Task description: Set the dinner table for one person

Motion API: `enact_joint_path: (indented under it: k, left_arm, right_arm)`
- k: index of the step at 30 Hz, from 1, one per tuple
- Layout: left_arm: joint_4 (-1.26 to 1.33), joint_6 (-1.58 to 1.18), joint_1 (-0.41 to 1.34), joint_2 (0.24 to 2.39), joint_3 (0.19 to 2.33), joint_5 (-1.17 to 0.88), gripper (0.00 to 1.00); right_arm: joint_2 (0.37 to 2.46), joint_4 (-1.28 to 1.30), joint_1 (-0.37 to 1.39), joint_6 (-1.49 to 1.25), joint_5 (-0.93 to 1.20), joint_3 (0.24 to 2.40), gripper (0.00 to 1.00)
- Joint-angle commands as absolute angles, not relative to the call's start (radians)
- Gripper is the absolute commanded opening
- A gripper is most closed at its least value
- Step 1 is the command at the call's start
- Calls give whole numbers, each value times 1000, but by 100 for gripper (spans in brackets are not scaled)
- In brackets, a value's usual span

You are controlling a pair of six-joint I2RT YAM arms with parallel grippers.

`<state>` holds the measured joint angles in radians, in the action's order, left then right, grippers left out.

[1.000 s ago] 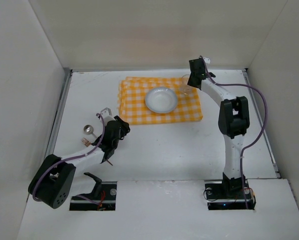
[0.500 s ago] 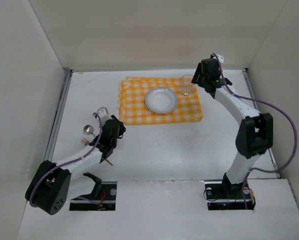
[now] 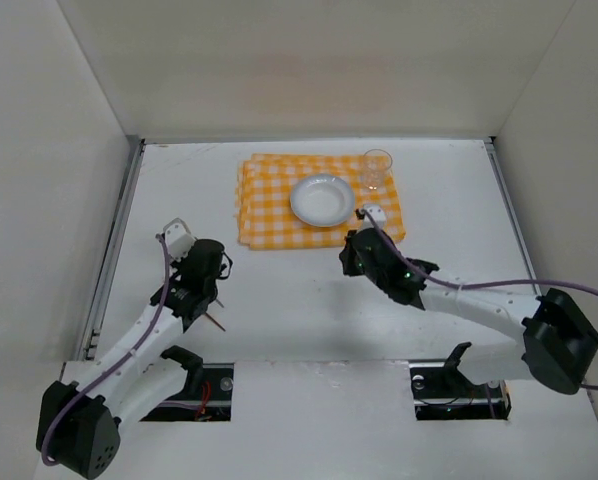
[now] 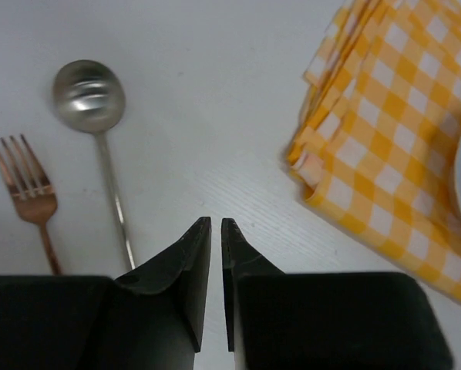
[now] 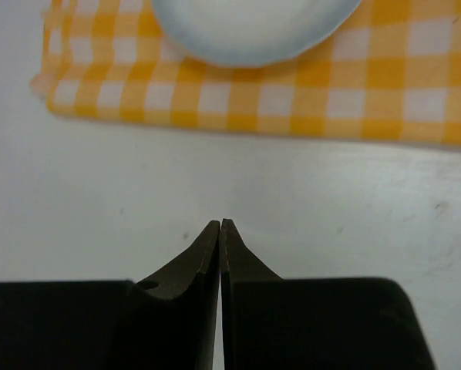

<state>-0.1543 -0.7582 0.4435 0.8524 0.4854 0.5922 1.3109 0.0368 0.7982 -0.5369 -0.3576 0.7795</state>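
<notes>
The dinner table (image 3: 289,295) is a white surface. On it lies an orange-and-white checked cloth (image 3: 269,215) with a white bowl (image 3: 322,199) and a clear glass (image 3: 376,169). My left gripper (image 3: 211,264) hovers left of the cloth, its jaws nearly shut with a thin gap and nothing between them. In the left wrist view (image 4: 217,223) a silver spoon (image 4: 88,94) and a copper fork (image 4: 24,179) lie just ahead to the left; in the top view my arm hides them. My right gripper (image 3: 354,256) is shut and empty, over the table in front of the cloth (image 5: 307,100).
White walls enclose the table on three sides, with metal edge strips (image 3: 119,230) at left and right. A thin dark handle end (image 3: 217,322) pokes out beside my left arm. The bowl's rim (image 5: 254,42) shows at the top of the right wrist view.
My right arm swung away from the glass at the back right and rose a little, over the table in front of the cloth. My left arm drew back and left over the cutlery.
</notes>
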Motion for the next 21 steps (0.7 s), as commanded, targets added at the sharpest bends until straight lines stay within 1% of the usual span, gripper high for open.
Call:
enact_joint_path:
  k: [1, 3, 7, 11, 15, 21]
  left_arm:
    - [-379, -816, 427, 839, 531, 630, 16]
    - [-405, -840, 412, 853, 529, 632, 23]
    - [-420, -850, 367, 925, 538, 634, 28]
    - [-426, -842, 347, 1008, 561, 646, 30]
    - [-430, -845, 346, 1075, 575, 692, 31]
    - [-377, -862, 380, 1157, 578, 664, 31]
  right_arm:
    - [1209, -72, 889, -554, -385, 730, 9]
    - [1187, -83, 939, -557, -385, 692, 10]
    - [1180, -153, 999, -549, -391, 623, 12]
    - [1167, -265, 1025, -523, -350, 565, 20]
    - [1175, -294, 1051, -534, -282, 546, 24]
    - [1229, -304, 1110, -537, -285, 574, 32]
